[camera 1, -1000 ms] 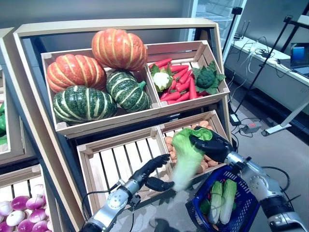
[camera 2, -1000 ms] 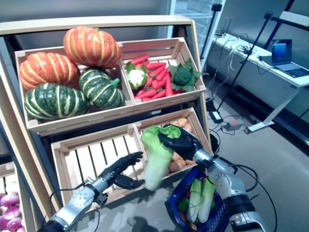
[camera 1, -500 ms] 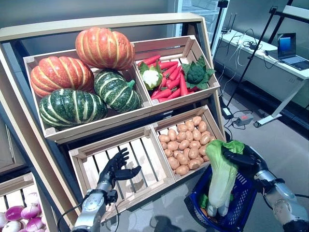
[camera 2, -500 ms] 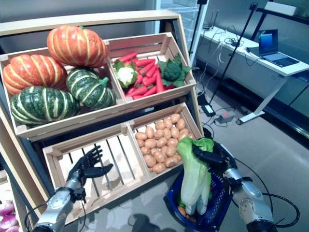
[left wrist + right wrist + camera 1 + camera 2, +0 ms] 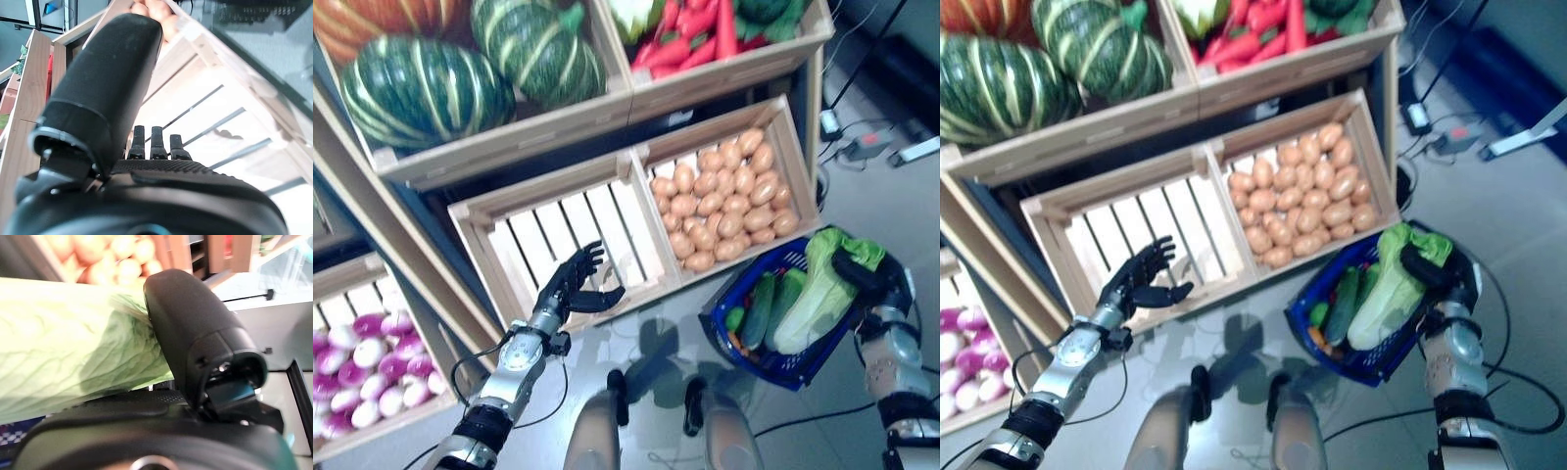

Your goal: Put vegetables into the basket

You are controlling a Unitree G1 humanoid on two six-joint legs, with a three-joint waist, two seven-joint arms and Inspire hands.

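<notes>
My right hand [image 5: 867, 277] is shut on the leafy top of a pale green cabbage [image 5: 813, 294], which lies slanted across the blue plastic basket [image 5: 744, 345] on the floor. The cabbage also shows in the right wrist view [image 5: 63, 347], pressed under the thumb [image 5: 186, 333]. In the basket lie two more long cabbages [image 5: 759, 308], in shadow. My left hand [image 5: 573, 284] is open, fingers straight, over the front rail of the empty slatted crate [image 5: 578, 230]; its fingers [image 5: 154, 144] show in the left wrist view.
The wooden stand fills the upper part of the eye views; a crate of potatoes [image 5: 729, 206] sits just behind the basket. A lower crate [image 5: 362, 343] stands at the left. Cables [image 5: 862, 147] lie on the grey floor at the right.
The camera has tilted down. My right hand has lowered the cabbage from above the basket to lie slanted in it. My left hand stays open by the empty crate.
</notes>
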